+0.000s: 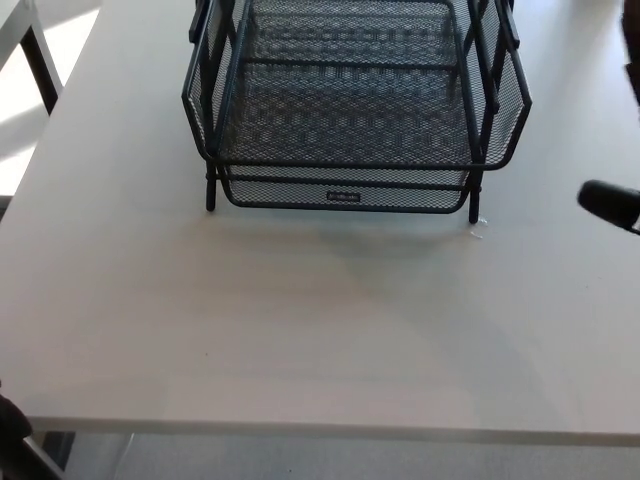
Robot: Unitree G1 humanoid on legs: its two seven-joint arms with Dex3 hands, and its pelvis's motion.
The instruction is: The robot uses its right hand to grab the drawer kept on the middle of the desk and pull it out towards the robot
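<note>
A black wire-mesh drawer unit [345, 110] stands on the middle of the white desk [300, 320], reaching to the far edge of the view. Its lower drawer [342, 196] has a small label on its front and sits pushed in under the upper tray. Only the thumb [608, 203] of my right hand [612, 204] shows at the right edge, plus a dark sliver higher up the same edge. It is open, holds nothing, and is well right of the drawer, not touching it. A black bit of my left hand [8, 420] shows at the bottom left corner.
The desk's front edge [320, 432] runs along the bottom of the view. A small pale scrap [477, 232] lies by the drawer unit's right front foot. Another table's dark leg [40, 60] stands at the upper left beyond the desk's side.
</note>
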